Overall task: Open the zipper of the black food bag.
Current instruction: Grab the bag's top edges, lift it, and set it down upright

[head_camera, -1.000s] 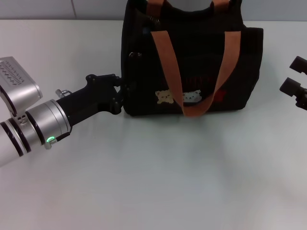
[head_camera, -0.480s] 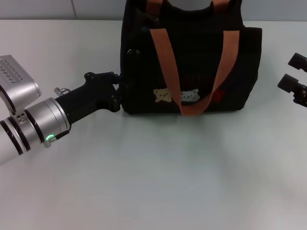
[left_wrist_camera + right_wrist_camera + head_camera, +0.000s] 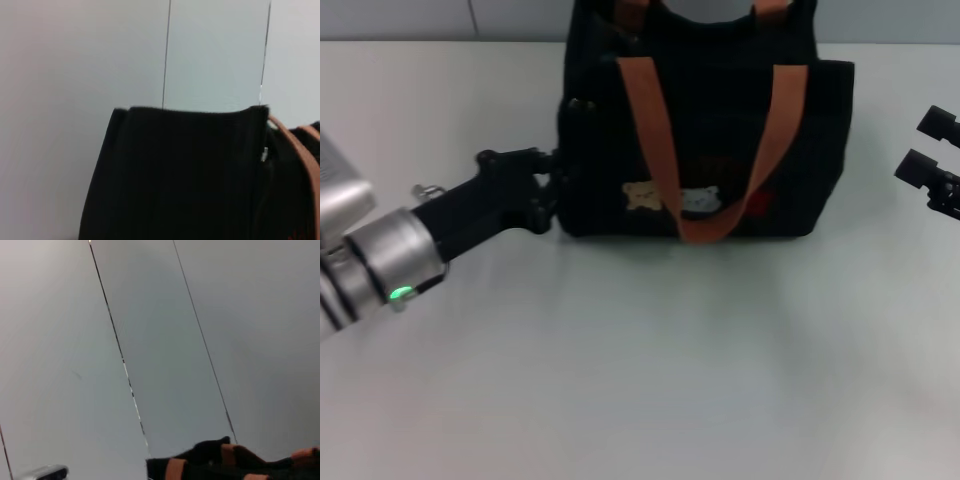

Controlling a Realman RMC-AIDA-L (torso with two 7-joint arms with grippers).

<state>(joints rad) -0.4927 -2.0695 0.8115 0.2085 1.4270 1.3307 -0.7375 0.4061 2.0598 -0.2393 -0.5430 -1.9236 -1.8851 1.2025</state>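
Black fabric forms the boxy food bag (image 3: 720, 150), crossed by brown-orange handles (image 3: 650, 130); its contents are hidden. The left gripper (image 3: 548, 185) is pressed against its side, grip unclear; the right gripper (image 3: 932, 160) is seen spread apart.

left pincer (image 3: 552, 190) low (reaching forward), right pincer (image 3: 927, 152) parted

We see a pale, plain bench (image 3: 650, 370) stretching across the head view. Behind it stands a light grey wall (image 3: 410, 18), split by a thin vertical seam. The wrist views show the same wall (image 3: 215, 50) in panels, with thin dark seams (image 3: 120, 355) between them.
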